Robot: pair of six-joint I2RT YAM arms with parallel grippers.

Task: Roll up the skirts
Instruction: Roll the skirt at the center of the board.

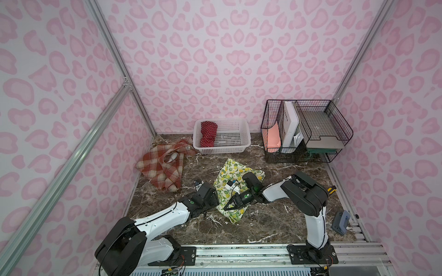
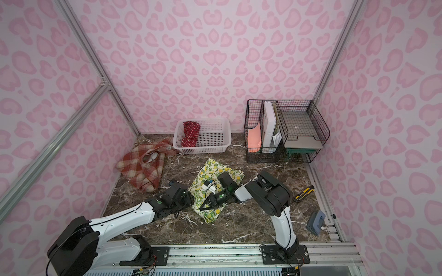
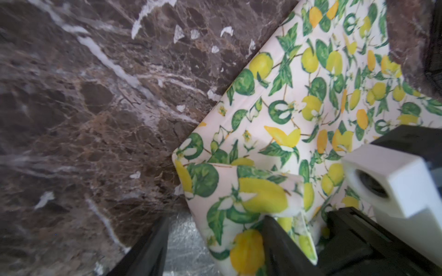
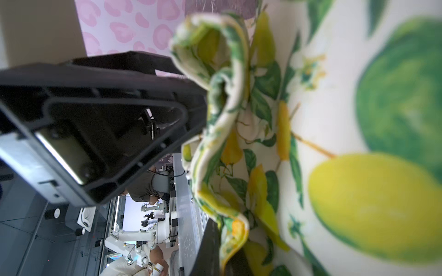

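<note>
The marble tabletop carries one black wire file rack at the far right, one white lattice basket beside it, and three skirts in all. The plaid skirt, the bulkiest, lies crumpled and unrolled at the far left, just beside the basket. The lemon-print skirt lies spread near the middle, between the two arms, and is the one in hand. The red polka-dot skirt sits bundled at the basket's left end, so I judge one of three done. The right tool is closed at the near end of the lemon-print skirt, with the hem bunched at its tips, seemingly pinched. The left tool is open, its jaws straddling the folded side edge without gripping. This looks like the start of the roll. Next, the left tool should close on that edge level with the right, so both can turn the hem over evenly.
</note>
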